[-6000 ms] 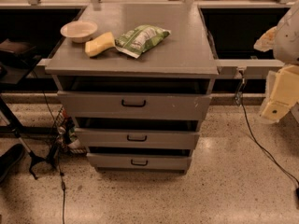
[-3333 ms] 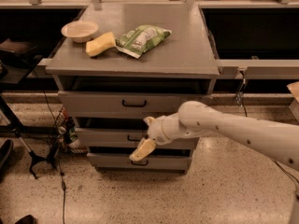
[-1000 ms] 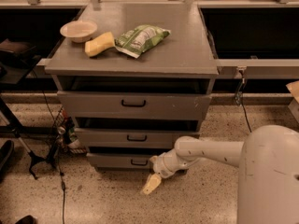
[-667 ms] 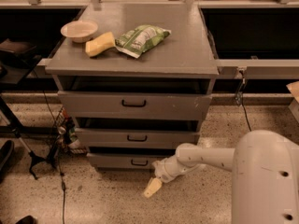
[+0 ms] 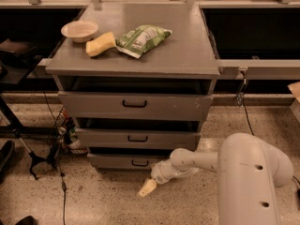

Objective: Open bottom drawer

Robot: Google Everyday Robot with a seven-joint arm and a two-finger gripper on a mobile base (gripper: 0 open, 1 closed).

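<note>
The bottom drawer (image 5: 112,161) is the lowest of three grey drawers in the cabinet, with a small black bar handle (image 5: 139,163). It stands slightly out, like the middle drawer (image 5: 136,138) and top drawer (image 5: 136,104) above it. My gripper (image 5: 146,188) hangs low near the floor, just below and to the right of the bottom drawer's handle, not touching it. My white arm (image 5: 243,168) reaches in from the lower right.
On the cabinet top (image 5: 187,55) lie a bowl (image 5: 79,30), a yellow sponge (image 5: 100,44) and a green chip bag (image 5: 142,38). A black stand and cables (image 5: 42,158) are on the floor at the left. Dark shelving runs behind. Speckled floor lies in front.
My arm came in from the right to the lower drawers, then dropped. Over the last second the gripper stayed low in front of the bottom drawer, shifting slightly; the drawers look unchanged.
</note>
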